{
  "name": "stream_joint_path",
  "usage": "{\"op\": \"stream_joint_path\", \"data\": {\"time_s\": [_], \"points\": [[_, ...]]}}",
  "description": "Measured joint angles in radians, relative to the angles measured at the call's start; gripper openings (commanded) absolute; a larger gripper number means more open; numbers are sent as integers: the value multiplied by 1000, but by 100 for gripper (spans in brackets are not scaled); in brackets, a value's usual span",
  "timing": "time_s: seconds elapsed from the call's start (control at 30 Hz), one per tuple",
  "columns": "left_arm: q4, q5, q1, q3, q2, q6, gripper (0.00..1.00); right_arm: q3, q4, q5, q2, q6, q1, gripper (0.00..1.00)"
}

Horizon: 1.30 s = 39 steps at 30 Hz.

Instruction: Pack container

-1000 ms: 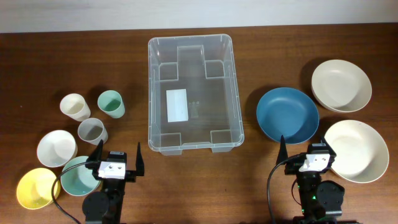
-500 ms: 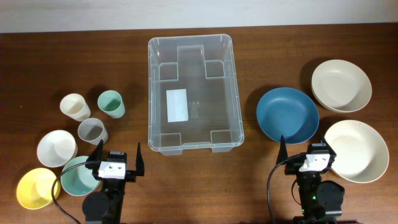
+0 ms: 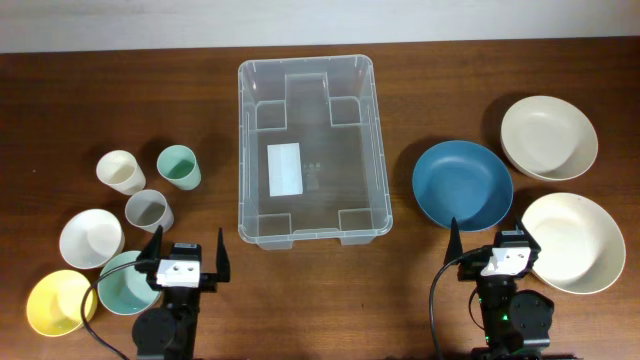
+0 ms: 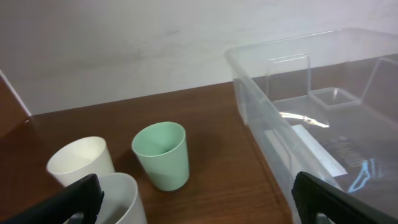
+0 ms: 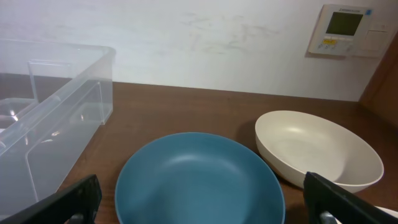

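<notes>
Between the two arms, at the centre of the wooden surface [image 3: 420, 90], the container [image 3: 305, 62] is set upright with its open side up and its long axis running away from the arm bases. Nothing is seen inside it except the white label [image 3: 285, 168] on its floor, so packing is judged not yet begun.

To the left of the container, a cream cup [image 3: 120, 171], a green cup [image 3: 178, 165] and a grey cup [image 3: 148, 211] are grouped. A white bowl [image 3: 90, 238], a pale green bowl [image 3: 120, 285] and a yellow bowl [image 3: 58, 302] are laid nearer the left arm [image 3: 182, 275]. To the right, a blue bowl [image 3: 462, 185] lies near the container wall but apart from it. A far cream bowl [image 3: 548, 137] and a near cream bowl [image 3: 575, 240] are placed further out.

This sorting is judged deliberate. Small ware is kept within reach of the left arm and wide ware within reach of the right arm [image 3: 505, 265], with the container shared between them.

The left arm is positioned at the near edge, next to the pale green bowl. Its jaws are held wide apart and nothing is gripped.

The right arm is positioned at the near edge, below the blue bowl and beside the near cream bowl. Its jaws are likewise spread wide and empty.

The spread jaws are judged a ready posture, so that a cup wall or bowl rim can be straddled at the first approach.
</notes>
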<state>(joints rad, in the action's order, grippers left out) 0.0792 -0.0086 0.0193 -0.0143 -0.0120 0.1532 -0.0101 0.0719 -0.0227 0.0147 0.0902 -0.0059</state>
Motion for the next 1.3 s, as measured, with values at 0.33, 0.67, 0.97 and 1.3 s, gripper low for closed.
{"op": "stream_joint_path", "data": {"time_s": [0.33,0.67,0.97,1.3], "points": [[-11,-43,0,0,0,0,100,0,0,5,0,-75,0,99],[31,-44,0,-18,-6,-88,99,-53,105,11,89,-167,0,99],[119,-22,0,-275,-242,-150,99,-316,191,14,417,-173,0,99],[399,-17,0,-702,-783,-158,99,-908,613,42,933,-173,-1,99]]}}
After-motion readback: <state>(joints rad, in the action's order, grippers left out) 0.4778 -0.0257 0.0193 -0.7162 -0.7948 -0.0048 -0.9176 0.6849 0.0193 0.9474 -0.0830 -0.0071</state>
